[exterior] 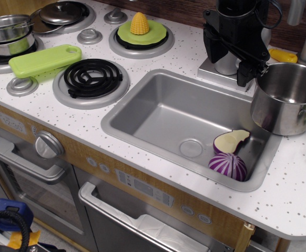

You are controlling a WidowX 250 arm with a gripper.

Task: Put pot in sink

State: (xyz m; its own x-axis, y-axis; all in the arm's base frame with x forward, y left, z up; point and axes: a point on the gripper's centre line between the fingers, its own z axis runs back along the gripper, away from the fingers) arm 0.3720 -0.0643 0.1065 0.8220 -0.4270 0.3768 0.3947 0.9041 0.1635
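Observation:
The large shiny steel pot [288, 100] stands upright on the white counter at the right, its base overlapping the sink's right rim, with a wire loop handle on its right side. The grey sink [158, 113] with a round drain [191, 148] lies left of it. My black gripper [227, 67] hangs above the sink's back right corner, just left of the pot's rim. Its jaws look open and hold nothing. One fingertip [244, 79] is close to the pot's left rim.
A purple-and-white vegetable half [227, 166] and a pale slice [231, 140] lie in the sink's right end. A faucet base [225, 64] stands behind the gripper. Left are burners [92, 79], a green board [45, 59], stacked steel pots [8, 34] and corn [139, 23].

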